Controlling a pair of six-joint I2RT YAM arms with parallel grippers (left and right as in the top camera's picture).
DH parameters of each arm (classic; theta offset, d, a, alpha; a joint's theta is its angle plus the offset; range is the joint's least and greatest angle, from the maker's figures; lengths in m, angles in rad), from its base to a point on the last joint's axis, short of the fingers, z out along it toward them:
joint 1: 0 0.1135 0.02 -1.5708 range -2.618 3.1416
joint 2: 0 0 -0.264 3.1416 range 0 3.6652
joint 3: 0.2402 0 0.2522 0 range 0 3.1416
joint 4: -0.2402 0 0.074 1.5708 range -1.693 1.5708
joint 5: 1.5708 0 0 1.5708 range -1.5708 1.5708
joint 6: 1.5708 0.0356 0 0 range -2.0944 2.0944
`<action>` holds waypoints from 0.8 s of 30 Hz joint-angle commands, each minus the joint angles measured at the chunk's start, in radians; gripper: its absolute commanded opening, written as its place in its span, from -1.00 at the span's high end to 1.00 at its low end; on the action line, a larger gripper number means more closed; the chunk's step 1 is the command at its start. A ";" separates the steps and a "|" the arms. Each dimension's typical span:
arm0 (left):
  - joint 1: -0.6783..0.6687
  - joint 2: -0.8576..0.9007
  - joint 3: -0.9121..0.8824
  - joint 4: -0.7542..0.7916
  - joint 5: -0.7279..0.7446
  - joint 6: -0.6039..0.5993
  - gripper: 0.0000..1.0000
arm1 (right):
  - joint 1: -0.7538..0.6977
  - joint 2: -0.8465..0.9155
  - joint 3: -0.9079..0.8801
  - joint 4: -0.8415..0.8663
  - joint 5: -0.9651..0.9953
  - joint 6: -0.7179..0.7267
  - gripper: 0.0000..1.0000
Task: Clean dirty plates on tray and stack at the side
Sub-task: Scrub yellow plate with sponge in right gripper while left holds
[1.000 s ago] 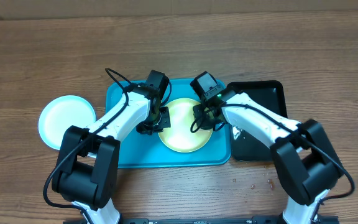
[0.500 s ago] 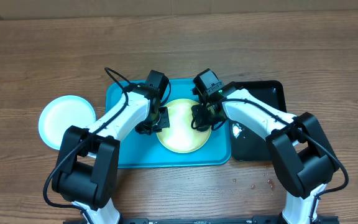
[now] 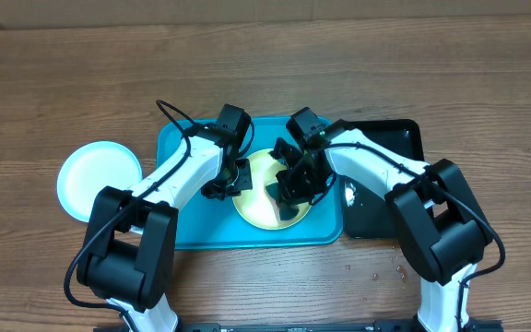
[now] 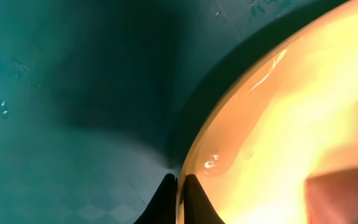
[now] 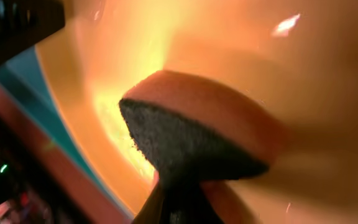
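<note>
The lime green plate (image 3: 258, 195) lies in the turquoise tray (image 3: 192, 226), with its right half hidden by my right gripper. My left gripper (image 3: 232, 183) is shut on the plate's left rim (image 4: 229, 118), its two fingertips (image 4: 180, 196) pinching the edge. My right gripper (image 3: 295, 184) is over the plate and shut on a sponge (image 5: 197, 124) with a dark scrubbing side, pressed on the plate's surface (image 5: 185, 37). A light blue plate (image 3: 100, 177) lies on the table left of the tray.
A glossy black tray (image 3: 390, 175) sits right of the turquoise tray, partly under my right arm. Small crumbs (image 3: 376, 273) lie on the wooden table in front of it.
My right gripper has moved left and back across the green plate with the sponge, now covering more of it. The left gripper has stayed on the plate's rim.
</note>
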 commanded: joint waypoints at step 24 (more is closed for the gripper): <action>-0.009 -0.021 -0.005 0.006 0.010 0.012 0.91 | -0.030 -0.037 0.016 0.100 -0.028 0.092 0.92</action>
